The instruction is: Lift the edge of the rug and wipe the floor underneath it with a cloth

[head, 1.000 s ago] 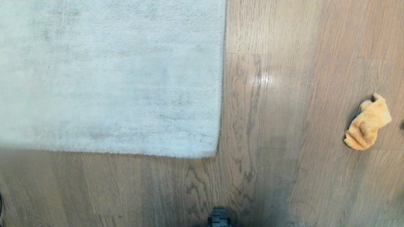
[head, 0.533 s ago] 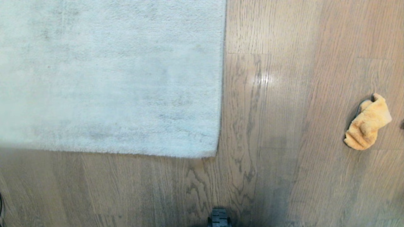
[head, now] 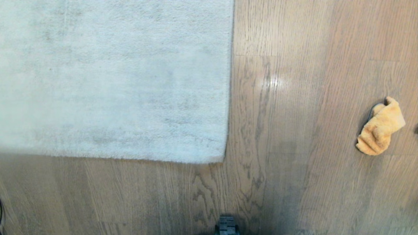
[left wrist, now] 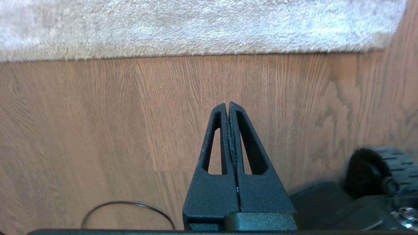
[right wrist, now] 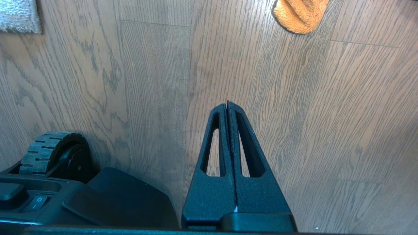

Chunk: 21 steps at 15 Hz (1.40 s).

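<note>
A pale grey rug fills the upper left of the head view and lies flat; its rug edge (head: 227, 98) runs straight down to a corner (head: 219, 159). Grey-brown wood-grain floor (head: 287, 130) surrounds it. The fluffy orange cloth (head: 379, 127) lies crumpled on the floor at the far right. Neither arm shows in the head view. My left gripper (left wrist: 227, 103) is shut and empty above bare floor, short of the rug edge (left wrist: 196, 52). Also shut and empty over the planks is my right gripper (right wrist: 227, 103), with the cloth (right wrist: 300, 13) beyond it.
My base's black front part (head: 227, 227) shows at the bottom middle. A ribbed wheel (right wrist: 49, 151) and black base housing sit beside the right gripper. A thin black cable (left wrist: 127, 209) loops on the floor near the left gripper. A dark cable end (head: 372, 111) lies by the cloth.
</note>
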### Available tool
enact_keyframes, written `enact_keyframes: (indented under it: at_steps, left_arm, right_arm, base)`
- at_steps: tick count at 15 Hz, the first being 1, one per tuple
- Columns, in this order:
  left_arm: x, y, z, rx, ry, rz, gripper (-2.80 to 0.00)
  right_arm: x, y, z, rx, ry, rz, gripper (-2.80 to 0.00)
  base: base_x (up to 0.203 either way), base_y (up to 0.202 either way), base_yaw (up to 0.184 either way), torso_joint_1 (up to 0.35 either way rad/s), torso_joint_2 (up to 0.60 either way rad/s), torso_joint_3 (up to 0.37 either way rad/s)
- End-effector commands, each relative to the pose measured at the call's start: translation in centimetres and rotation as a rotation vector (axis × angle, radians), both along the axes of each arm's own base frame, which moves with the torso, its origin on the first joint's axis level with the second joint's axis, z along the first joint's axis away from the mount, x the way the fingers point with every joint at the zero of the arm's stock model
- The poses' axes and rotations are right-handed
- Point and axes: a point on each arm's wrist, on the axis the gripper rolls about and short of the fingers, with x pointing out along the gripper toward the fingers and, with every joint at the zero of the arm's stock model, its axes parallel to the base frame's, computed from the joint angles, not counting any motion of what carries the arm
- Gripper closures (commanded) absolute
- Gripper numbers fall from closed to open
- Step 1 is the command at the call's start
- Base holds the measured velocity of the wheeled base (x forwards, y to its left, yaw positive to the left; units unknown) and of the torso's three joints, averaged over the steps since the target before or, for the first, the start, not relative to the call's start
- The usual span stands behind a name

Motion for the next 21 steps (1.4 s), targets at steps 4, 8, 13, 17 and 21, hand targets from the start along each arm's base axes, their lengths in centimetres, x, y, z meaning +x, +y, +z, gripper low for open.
enact_keyframes:
  at_steps: [4,8,13,17,21]
  left_arm:
    - [0.0,0.01,0.0,-0.003,0.001,0.006,0.0]
    - [0.0,0.01,-0.02,-0.003,0.003,0.006,0.0]
    - [0.0,0.01,-0.01,0.022,0.002,0.003,0.0]
    - [-0.01,0.0,-0.01,0.022,0.002,0.001,0.0]
    - [0.0,0.01,-0.01,0.022,0.002,0.004,0.0]
  right_arm:
    - [0.0,0.0,0.0,-0.001,0.0,0.0,0.0]
    - [0.0,0.0,0.0,-0.001,0.0,0.0,0.0]
    - [0.01,0.0,0.0,-0.001,0.002,0.0,0.0]
    - [0.01,0.0,0.0,-0.001,0.001,0.0,0.0]
    - [0.01,0.0,0.0,-0.001,0.002,0.0,0.0]
  base:
    - [0.0,0.0,0.0,0.0,0.0,0.0]
    - [0.0,0.0,0.0,0.0,0.0,0.0]
    - [0.0,0.0,0.0,0.0,0.0,0.0]
    - [0.0,0.0,0.0,0.0,0.0,0.0]
    - [0.0,0.0,0.0,0.0,0.0,0.0]
